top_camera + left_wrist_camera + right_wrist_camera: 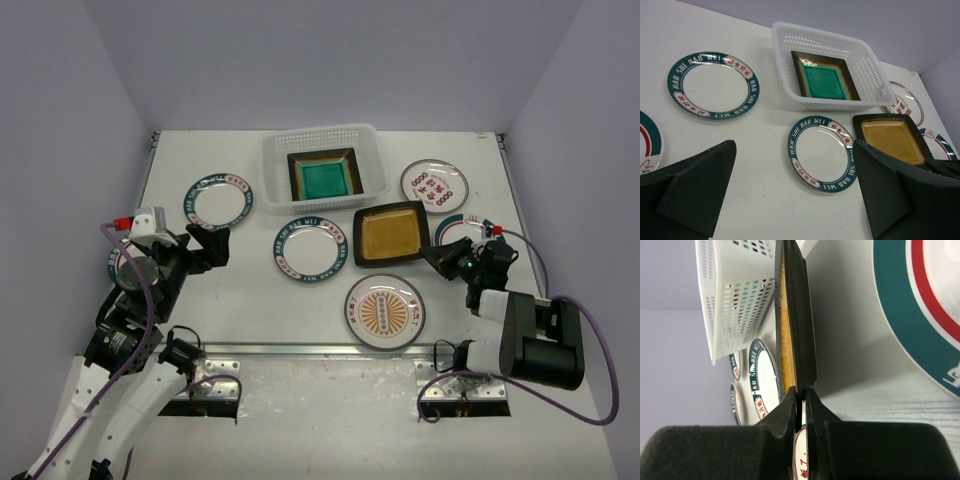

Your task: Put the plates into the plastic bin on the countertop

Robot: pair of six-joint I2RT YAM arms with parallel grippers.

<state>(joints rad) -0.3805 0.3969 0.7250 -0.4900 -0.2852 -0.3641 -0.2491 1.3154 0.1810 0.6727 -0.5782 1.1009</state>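
Note:
The white lattice plastic bin (271,172) stands at the back of the countertop (250,310) with a teal square plate (322,177) inside. In front of it lies the amber square plate (390,233). My right gripper (433,252) is shut on that plate's near right rim; in the right wrist view the fingertips (800,392) pinch the dark edge of the amber plate (795,315). My left gripper (207,246) hangs open above the countertop left of a teal-rimmed round plate (821,151), with nothing between its fingers (794,150).
Other round plates lie around: one back left (218,201), one with an orange motif at the front (385,311), one with red motifs back right (434,185). A teal-and-red rimmed plate (920,300) lies under the right arm. Another shows partly beneath the left arm (116,263).

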